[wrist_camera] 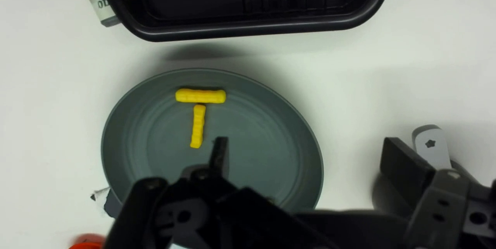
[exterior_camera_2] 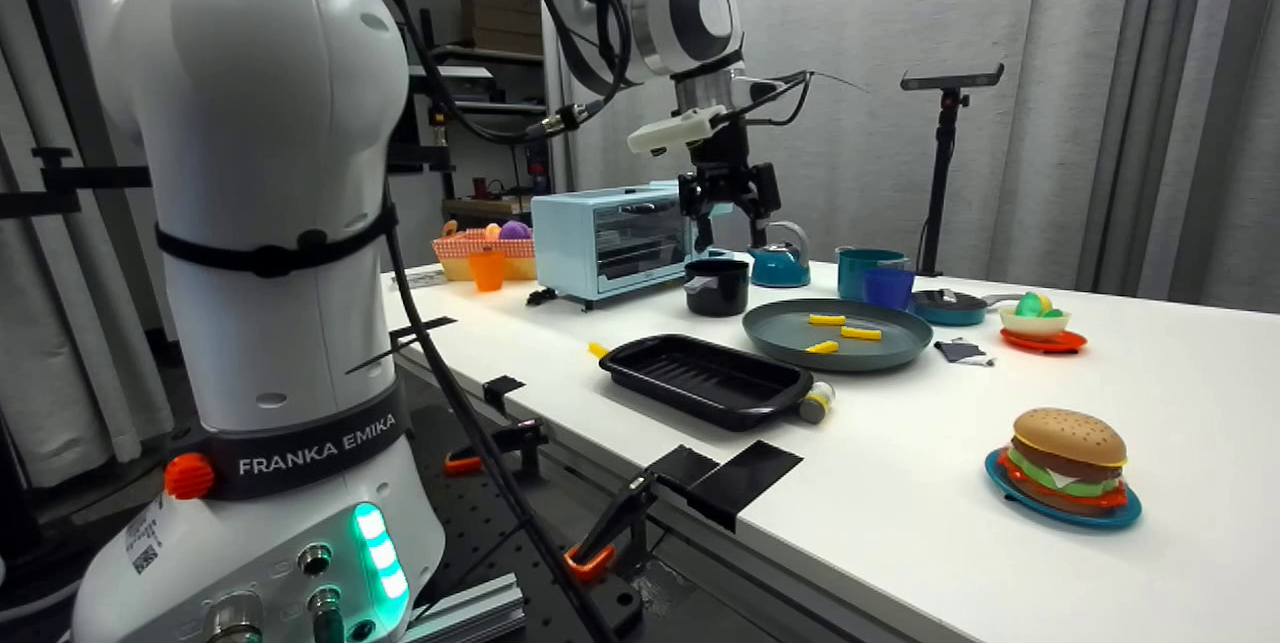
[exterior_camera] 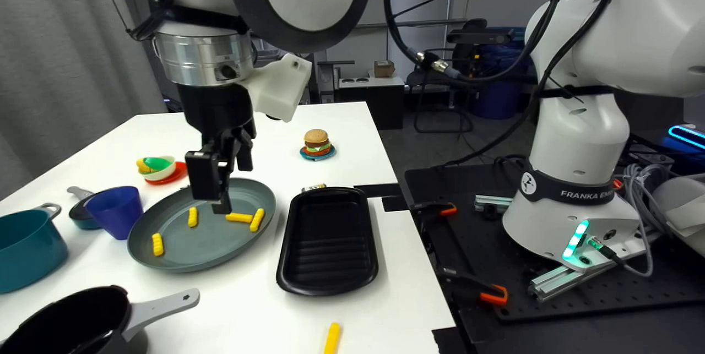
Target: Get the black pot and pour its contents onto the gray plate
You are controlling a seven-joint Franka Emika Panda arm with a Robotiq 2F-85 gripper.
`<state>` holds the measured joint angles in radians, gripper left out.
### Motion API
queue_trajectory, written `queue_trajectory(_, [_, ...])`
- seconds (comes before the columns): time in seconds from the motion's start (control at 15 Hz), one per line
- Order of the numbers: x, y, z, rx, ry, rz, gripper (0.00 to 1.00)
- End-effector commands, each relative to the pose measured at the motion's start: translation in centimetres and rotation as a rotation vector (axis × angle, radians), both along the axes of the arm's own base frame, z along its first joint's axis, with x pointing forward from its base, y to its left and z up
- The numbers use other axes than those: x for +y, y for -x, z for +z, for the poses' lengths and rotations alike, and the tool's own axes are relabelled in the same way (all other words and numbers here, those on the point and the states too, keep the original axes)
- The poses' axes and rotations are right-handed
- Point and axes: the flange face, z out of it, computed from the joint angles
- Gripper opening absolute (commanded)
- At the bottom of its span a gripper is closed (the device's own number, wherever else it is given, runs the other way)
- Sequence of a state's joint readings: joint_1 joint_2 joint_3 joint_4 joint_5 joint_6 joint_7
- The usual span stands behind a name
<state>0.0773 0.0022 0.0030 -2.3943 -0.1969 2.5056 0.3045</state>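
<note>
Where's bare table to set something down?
Roomiest-looking: the table between the toy burger and the black tray; mind the small bottle at the tray's end. Smaller: between that tray, the gray plate and the black pot. Crowded: teal pot, blue cup and small pan, bunched beside the plate.

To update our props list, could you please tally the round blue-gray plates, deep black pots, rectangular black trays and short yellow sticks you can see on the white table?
Round blue-gray plate: 1
Deep round black pot: 1
Rectangular ridged black tray: 1
Short yellow sticks: 5 (4 on the plate, 1 off it)
Total: 8
</note>
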Motion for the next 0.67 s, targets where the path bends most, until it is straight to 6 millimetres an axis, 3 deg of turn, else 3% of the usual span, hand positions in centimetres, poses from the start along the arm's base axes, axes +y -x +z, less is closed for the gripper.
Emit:
queue_trajectory(0.0, [-1.0,1.4,1.0,-0.001,0.029,-0.030,1.00])
queue_trajectory(0.6, [-0.7,0.6,-0.1,0.006,0.004,-0.009,1.00])
